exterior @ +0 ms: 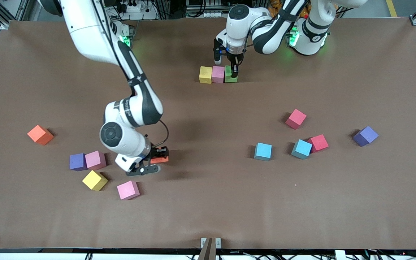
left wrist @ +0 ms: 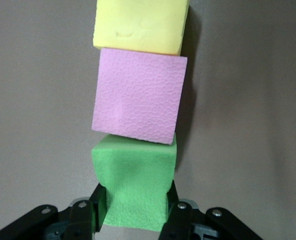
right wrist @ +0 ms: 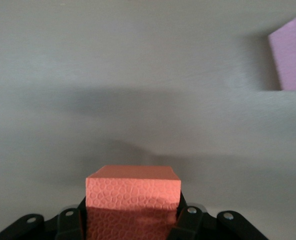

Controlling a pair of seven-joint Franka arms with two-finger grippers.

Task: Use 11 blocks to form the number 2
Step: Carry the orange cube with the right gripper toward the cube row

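Observation:
A yellow block [exterior: 205, 74], a pink block [exterior: 218, 74] and a green block [exterior: 230, 74] form a touching row near the robots' bases. My left gripper [exterior: 234, 74] is shut on the green block [left wrist: 135, 185] at the row's end; the pink [left wrist: 137, 97] and yellow [left wrist: 140, 25] blocks lie past it. My right gripper [exterior: 157, 159] is shut on an orange block [right wrist: 132, 205] and holds it low over the table. Loose blocks: orange [exterior: 40, 135], pink [exterior: 95, 160], yellow [exterior: 94, 180], pink [exterior: 128, 190], two light blue [exterior: 263, 151] [exterior: 301, 148], two crimson [exterior: 296, 118] [exterior: 318, 143].
One purple cube [exterior: 77, 161] touches the loose pink block near the right arm's end. Another purple cube [exterior: 365, 136] sits toward the left arm's end. A pink block's corner [right wrist: 290, 52] shows in the right wrist view. The brown table [exterior: 208, 216] is bare near the front camera.

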